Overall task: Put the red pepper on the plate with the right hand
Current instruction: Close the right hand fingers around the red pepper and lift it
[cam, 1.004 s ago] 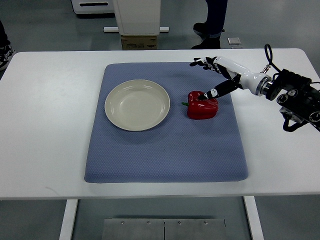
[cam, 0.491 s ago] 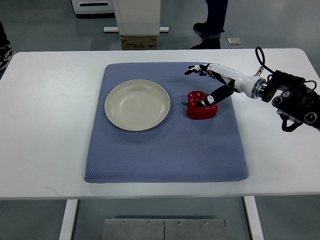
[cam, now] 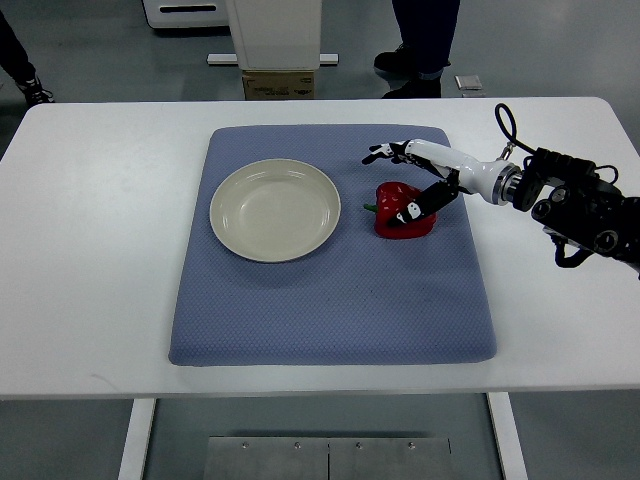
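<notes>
A red pepper (cam: 397, 224) with a short green stem lies on the blue mat (cam: 330, 300), just right of the cream plate (cam: 274, 209). My right hand (cam: 405, 178) reaches in from the right edge and hovers over the pepper. Its fingers (cam: 385, 152) are spread above the pepper's far side, and the thumb (cam: 418, 206) reaches across the pepper's near half. The hand has no closed grasp on it. The plate holds nothing. The left arm does not show.
The mat covers the middle of a white table (cam: 90, 250). A person's legs (cam: 420, 35) stand beyond the far edge, beside a white machine base and a cardboard box (cam: 279, 85).
My right arm has slid left and lowered, bringing the hand further over the pepper. The pepper and plate have stayed put. The person behind shifted their feet.
</notes>
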### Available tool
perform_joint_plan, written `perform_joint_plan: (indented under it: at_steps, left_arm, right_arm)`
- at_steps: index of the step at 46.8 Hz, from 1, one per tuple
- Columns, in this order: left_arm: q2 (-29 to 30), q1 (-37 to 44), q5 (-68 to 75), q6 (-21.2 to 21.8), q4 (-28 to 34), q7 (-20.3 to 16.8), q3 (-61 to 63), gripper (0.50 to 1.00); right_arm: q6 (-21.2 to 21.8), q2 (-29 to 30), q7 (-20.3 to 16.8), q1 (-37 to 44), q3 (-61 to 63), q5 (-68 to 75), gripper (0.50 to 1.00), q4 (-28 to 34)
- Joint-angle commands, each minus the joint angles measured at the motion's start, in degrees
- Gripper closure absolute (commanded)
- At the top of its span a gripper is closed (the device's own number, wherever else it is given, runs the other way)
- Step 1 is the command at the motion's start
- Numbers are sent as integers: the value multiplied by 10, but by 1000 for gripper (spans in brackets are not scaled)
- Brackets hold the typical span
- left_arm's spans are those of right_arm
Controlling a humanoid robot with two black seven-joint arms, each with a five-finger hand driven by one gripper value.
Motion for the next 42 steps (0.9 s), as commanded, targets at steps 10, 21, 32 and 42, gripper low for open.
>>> perform_joint_plan:
  at_steps: [10, 21, 32, 42]
  left_arm:
    - [0, 0, 0, 0, 1, 0, 0, 500]
    - [0, 0, 0, 0, 1, 0, 0, 500]
    - [0, 0, 0, 0, 0, 0, 0, 500]
    - [0, 0, 0, 0, 0, 0, 0, 500]
  right_arm:
    - [-1, 7, -2, -1, -25, 0, 528, -12]
    - [-10, 13, -5, -4, -40, 0, 534, -22]
    - [-10, 18, -2, -10, -50, 0, 551, -39]
    - [-10, 17, 1, -12, -57, 0, 584, -43]
